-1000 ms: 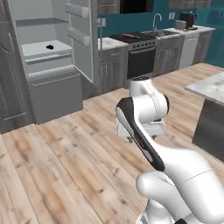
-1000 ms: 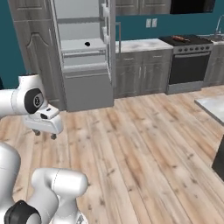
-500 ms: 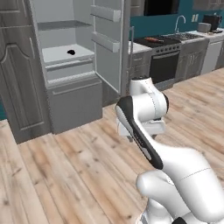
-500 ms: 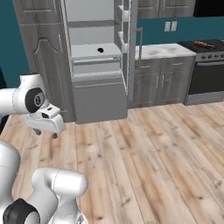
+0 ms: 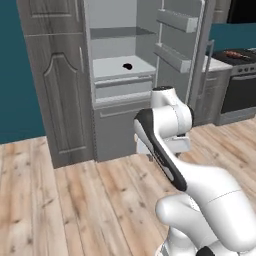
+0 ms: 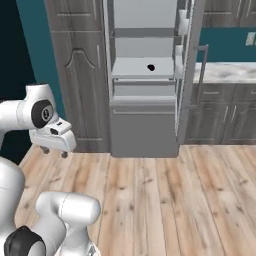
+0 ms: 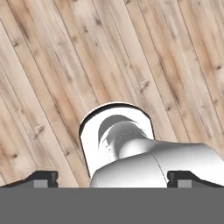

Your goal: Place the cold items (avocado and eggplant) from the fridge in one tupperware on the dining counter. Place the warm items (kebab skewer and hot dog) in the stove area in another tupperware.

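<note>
Fridge (image 6: 145,80) open, a small dark item (image 6: 151,67) (unidentifiable) on its shelf; gripper (image 7: 112,177) spread, empty; a reach may clip the door (image 6: 187,65).

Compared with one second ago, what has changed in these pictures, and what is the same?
The base has driven, so the whole view shifted: the open fridge now stands almost straight ahead and looks nearer, and the stove has slid to the right edge of the left base view. Nothing was taken hold of or let go. The arm keeps its folded pose, the gripper empty with jaws open, and the small dark item still lies on the fridge shelf.
</note>
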